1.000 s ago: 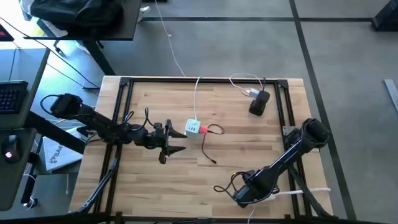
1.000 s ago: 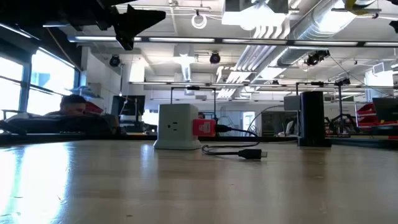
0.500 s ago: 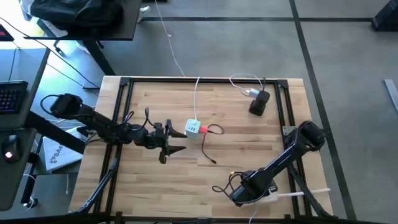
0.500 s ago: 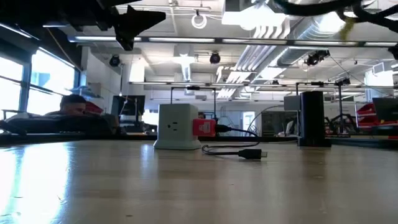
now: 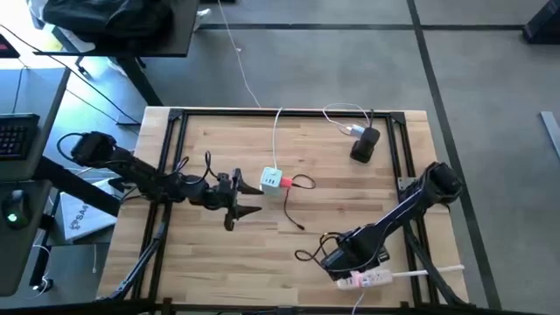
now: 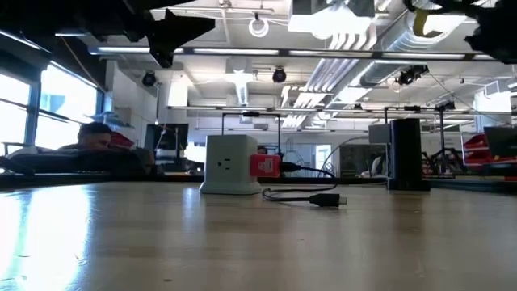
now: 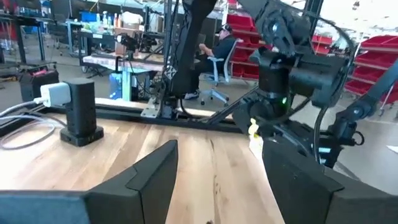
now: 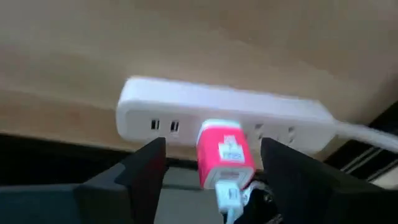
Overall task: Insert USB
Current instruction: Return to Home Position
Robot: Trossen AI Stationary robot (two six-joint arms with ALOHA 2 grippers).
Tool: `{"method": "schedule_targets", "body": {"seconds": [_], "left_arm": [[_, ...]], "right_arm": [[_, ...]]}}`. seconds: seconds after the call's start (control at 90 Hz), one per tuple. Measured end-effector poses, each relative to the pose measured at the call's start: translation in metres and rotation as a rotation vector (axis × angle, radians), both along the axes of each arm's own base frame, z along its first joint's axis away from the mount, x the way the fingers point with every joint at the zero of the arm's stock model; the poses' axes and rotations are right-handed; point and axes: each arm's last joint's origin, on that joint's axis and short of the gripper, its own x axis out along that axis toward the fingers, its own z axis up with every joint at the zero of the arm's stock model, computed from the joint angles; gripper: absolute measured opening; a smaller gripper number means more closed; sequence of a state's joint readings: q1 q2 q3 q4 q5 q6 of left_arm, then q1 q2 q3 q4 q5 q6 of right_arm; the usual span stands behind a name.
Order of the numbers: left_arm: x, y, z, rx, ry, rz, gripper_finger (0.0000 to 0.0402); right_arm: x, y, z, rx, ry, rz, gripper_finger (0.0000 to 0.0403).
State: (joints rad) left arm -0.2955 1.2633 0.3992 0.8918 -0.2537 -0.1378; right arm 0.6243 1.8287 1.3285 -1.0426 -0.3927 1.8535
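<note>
Dial set on the high view: table [image 5: 219,258] centre as hub, far edge at 12.

USB [image 6: 265,166]: found just off the hub toward 11 o'clock. It is seated in the 3 o'clock face of the white cube [image 6: 229,164], flush against it as far as can be seen. Its black cable [image 6: 289,169] is looped out at 3 o'clock, then run toward 5 o'clock. There the free end [image 6: 327,200] is laid flat on the wood, plugged into nothing.

Handling, judged: the plug is taken to be light, hard-shelled and rather slick. The cable is thin and limp, no use as a handle. Hold is best taken across the red shell's flat sides, close behind the cube. The cube looks light enough to be dragged along, so bracing would be needed.

Left gripper [image 5: 248,199]: held above the table at 9 o'clock of the cube, fingers spread wide, nothing carried.

Right gripper [image 8: 213,148]: at 5 o'clock near the front edge, fingers parted wide either side of the pink adapter [image 8: 225,155], no contact seen.

Containers: none proper, only sockets.
- Cube: the USB.
- White strip [image 8: 168,107]: the pink adapter, with a white cable [image 8: 229,198] fed into it.
- Black tower [image 7: 81,115] at 2 o'clock: a white charger [image 7: 58,94].
</note>
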Motion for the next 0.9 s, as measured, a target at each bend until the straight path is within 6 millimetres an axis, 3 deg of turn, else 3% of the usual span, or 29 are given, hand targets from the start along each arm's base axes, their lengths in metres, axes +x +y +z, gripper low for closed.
{"method": "schedule_targets", "body": {"seconds": [0.2,0.522,0.9], "left_arm": [[0.000,0.000,0.000,0.001,0.005,0.010,0.0211],[0.000,0.000,-0.002,-0.005,0.017,0.016,0.0211],[0.000,-0.001,-0.003,-0.086,0.034,0.004,0.0212]], "right_arm": [[0.000,-0.021,0.007,-0.054,0.036,0.011,0.0231],[0.009,-0.058,0.009,-0.052,0.048,0.177,0.0232],[0.029,-0.134,0.010,-0.014,-0.103,0.828,0.0232]]}}
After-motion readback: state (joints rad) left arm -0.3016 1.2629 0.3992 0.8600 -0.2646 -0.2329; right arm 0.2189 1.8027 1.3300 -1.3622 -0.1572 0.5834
